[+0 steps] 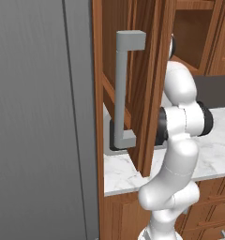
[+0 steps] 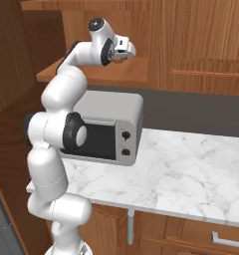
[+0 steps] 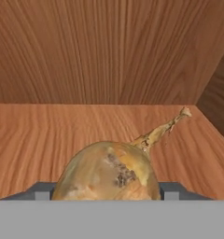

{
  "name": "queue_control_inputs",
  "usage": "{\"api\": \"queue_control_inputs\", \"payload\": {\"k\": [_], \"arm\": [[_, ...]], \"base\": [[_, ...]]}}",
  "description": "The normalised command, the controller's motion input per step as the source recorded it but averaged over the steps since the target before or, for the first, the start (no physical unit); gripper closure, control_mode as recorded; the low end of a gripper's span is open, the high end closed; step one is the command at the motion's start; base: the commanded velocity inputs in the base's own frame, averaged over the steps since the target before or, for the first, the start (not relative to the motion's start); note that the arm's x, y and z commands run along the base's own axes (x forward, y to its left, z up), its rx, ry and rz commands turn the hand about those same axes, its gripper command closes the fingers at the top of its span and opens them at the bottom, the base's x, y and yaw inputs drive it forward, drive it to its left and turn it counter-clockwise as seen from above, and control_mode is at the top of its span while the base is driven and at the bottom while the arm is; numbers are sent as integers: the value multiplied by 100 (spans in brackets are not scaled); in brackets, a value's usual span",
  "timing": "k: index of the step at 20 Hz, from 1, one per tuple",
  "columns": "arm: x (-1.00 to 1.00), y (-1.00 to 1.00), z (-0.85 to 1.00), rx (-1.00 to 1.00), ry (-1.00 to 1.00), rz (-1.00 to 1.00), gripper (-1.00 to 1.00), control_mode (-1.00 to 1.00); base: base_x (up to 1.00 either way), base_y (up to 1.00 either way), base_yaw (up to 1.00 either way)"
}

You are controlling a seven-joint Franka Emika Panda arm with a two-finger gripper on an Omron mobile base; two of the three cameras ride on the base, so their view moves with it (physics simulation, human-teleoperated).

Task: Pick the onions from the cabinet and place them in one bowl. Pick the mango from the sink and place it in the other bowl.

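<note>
Inside the cabinet, the gripper is grasping a tan onion lying on the shelf.

Tan-yellow onion, thin stem up-right, sits on the cabinet shelf.

One tan onion, several cabinets w/ bar handles, one microwave.
</note>
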Motion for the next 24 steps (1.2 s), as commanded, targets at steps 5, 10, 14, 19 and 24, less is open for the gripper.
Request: {"api": "queue_control_inputs", "payload": {"k": [5, 10, 14, 19, 24], "arm": [[-28, 4, 0, 2, -22, -6, 100, -100], [-36, 0, 3, 7, -8, -1, 100, -100], [-67, 3, 17, 3, -14, -1, 100, -100], [-67, 1, 25, 1, -4, 0, 100, -100], [-79, 4, 26, 0, 0, 0, 100, -100]], "base": [[0, 0, 0], [0, 0, 0], [0, 0, 0], [0, 0, 0], [0, 0, 0]]}}
